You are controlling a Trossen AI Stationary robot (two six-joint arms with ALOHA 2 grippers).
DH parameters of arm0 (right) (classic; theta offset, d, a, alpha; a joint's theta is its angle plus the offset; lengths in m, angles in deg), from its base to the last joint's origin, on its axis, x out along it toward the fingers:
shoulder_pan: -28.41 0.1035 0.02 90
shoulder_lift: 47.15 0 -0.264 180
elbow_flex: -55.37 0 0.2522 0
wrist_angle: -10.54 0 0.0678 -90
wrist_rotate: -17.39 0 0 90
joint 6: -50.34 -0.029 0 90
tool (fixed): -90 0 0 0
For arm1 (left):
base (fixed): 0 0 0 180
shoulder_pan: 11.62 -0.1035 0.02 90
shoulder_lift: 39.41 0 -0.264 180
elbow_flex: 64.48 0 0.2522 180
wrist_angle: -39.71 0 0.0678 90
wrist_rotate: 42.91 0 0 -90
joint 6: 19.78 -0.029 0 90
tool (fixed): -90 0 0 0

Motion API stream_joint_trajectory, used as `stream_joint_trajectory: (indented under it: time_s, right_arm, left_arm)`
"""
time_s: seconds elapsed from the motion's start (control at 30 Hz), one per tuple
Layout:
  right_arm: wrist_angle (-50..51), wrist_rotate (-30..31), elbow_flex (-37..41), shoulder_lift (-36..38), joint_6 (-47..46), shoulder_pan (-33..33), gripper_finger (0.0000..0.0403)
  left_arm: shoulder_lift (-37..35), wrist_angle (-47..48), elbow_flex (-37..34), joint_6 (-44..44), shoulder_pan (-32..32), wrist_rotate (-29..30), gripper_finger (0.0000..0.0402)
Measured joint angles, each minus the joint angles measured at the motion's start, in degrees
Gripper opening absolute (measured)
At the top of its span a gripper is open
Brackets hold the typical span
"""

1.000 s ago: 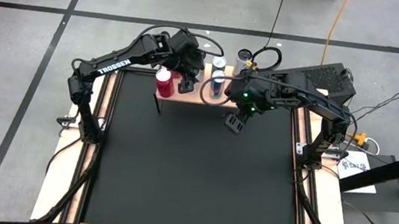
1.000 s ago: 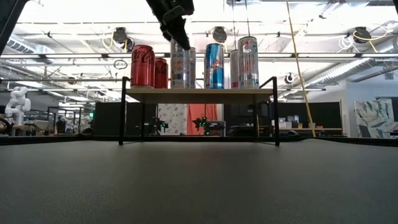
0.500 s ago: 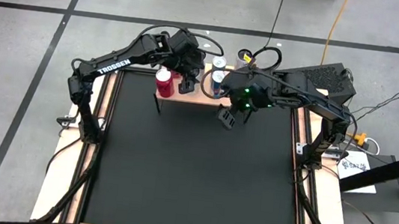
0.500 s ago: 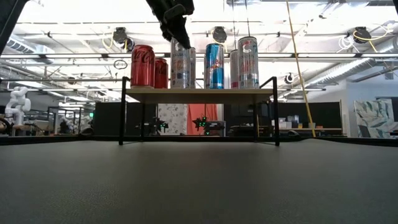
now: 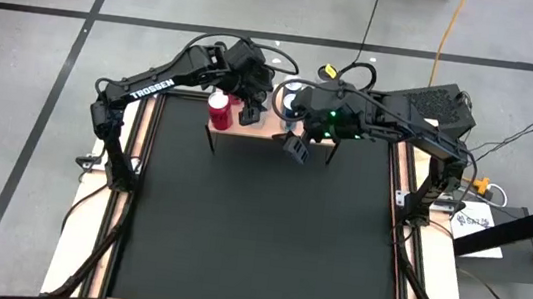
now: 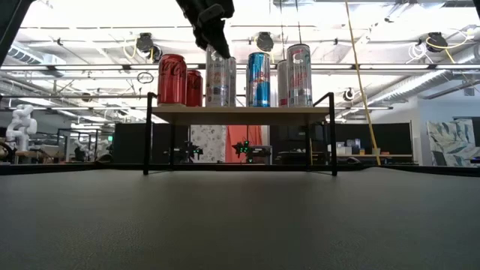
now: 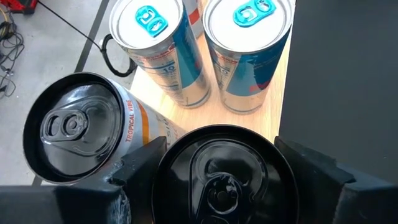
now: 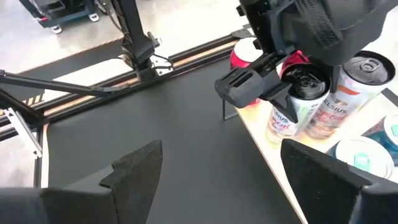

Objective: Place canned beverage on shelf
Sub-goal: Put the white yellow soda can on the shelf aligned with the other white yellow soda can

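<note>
The shelf (image 6: 240, 114), a wood top on thin black legs, stands at the mat's far edge. Several cans stand on it: a red one (image 6: 172, 79), a blue one (image 6: 259, 79) and a tall pale one (image 6: 298, 75). My left gripper (image 5: 248, 107) reaches down over the shelf, shut on a silver black-topped can (image 7: 224, 177). A second black-topped can (image 7: 74, 127) stands close beside it. My right gripper (image 5: 297, 148) hangs open and empty above the mat, just in front of the shelf. My left gripper pinches the silver can's upper wall (image 8: 297, 79), just below the rim, between its two fingers (image 7: 140, 171). The fingers slant down from the table's left side, one on each side of the can. The can is upright, with its base on the shelf top (image 6: 220, 105).
The black mat (image 5: 257, 229) stretches from the shelf to the table's near edge. Two blue-tabbed cans (image 7: 249, 18) stand to the right of the held one on the shelf. Wooden rails (image 5: 107, 222) edge the mat, and cables loop behind the shelf.
My right gripper has tipped upward toward level. It has also shifted a little toward the shelf and the table's left, staying open. My left gripper and the cans have kept still.
</note>
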Motion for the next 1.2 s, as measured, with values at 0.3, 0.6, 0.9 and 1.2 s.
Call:
stream_joint_trajectory:
  time_s: [0.3, 0.6, 0.9, 1.2]
  right_arm:
    - [0.0, 0.0, 0.0, 0.0, 0.0, 0.0, 0.0308]
    - [0.0, 0.0, 0.0, 0.0, 0.0, 0.0, 0.0308]
    - [0.0, 0.0, 0.0, 0.0, 0.0, 0.0, 0.0308]
    - [0.0, 0.0, 0.0, 0.0, 0.0, 0.0, 0.0308]
  left_arm:
    - [0.0, -1.5, 0.0, 0.0, 0.3, -3.3, 0.0279]
    - [0.0, -3.1, 0.0, 0.0, 0.5, -3.2, 0.0279]
    - [0.0, -3.0, 0.0, -0.1, 0.5, -2.8, 0.0279]
    - [0.0, -3.2, 0.0, -0.5, 0.5, -2.1, 0.0279]
